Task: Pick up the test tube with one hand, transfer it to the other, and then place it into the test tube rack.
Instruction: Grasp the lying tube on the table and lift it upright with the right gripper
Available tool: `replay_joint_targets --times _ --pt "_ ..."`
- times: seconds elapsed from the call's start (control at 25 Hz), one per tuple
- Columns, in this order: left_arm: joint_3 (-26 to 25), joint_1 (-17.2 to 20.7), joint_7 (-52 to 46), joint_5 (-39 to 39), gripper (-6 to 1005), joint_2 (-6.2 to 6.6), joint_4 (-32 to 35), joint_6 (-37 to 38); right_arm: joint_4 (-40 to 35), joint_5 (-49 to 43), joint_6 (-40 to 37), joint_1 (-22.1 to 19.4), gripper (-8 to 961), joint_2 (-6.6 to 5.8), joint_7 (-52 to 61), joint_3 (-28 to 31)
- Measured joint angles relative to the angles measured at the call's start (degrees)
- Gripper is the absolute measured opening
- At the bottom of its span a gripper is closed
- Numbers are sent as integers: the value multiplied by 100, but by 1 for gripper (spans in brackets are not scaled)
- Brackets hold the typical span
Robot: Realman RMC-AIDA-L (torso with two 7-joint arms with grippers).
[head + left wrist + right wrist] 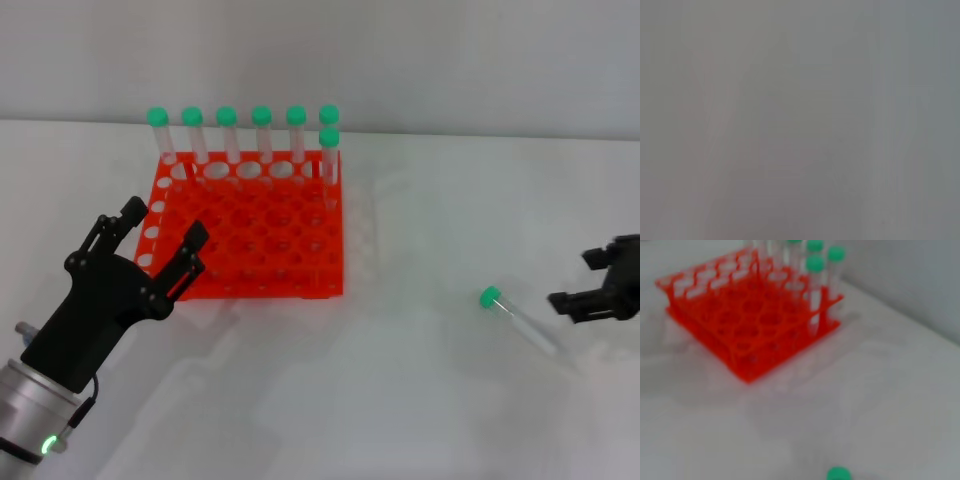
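The test tube (520,322) lies flat on the white table at the right, its green cap (490,297) pointing toward the rack. Its cap also shows in the right wrist view (839,473). My right gripper (585,282), a black hand, is open and empty just right of the tube, apart from it. My left gripper (162,238), a black hand with a silver cuff and green light, is open and empty at the front left edge of the orange-red test tube rack (250,235). The rack also shows in the right wrist view (752,320). The left wrist view shows only plain grey.
Several green-capped tubes (262,130) stand upright along the rack's back row, with one more (329,150) in the second row at the right. The white table (400,400) meets a pale wall behind the rack.
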Motion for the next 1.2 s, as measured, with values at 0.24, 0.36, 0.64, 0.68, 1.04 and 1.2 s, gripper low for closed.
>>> replay_joint_targets --times 0.24,0.36,0.64,0.68,1.04,1.2 --pt "0 -35 -16 -28 799 -16 1 -4 117 -1097 47 550 737 24 987 -775" --pt "0 -30 -16 -56 799 -23 -3 -6 344 -1250 54 755 737 26 1138 -850" --pt "1 -47 -40 -70 799 -33 24 -120 1145 -1611 87 1216 738 28 1259 -910" --pt "3 -47 -41 -70 799 -34 32 -155 1178 -1627 89 1243 738 29 1261 -918" --pt "10 -115 -94 -72 799 -35 54 -228 1188 -1792 353 1284 738 22 1289 -1064" --pt "9 -119 -124 -72 799 -35 63 -231 1155 -1932 395 1298 738 38 1466 -1293"
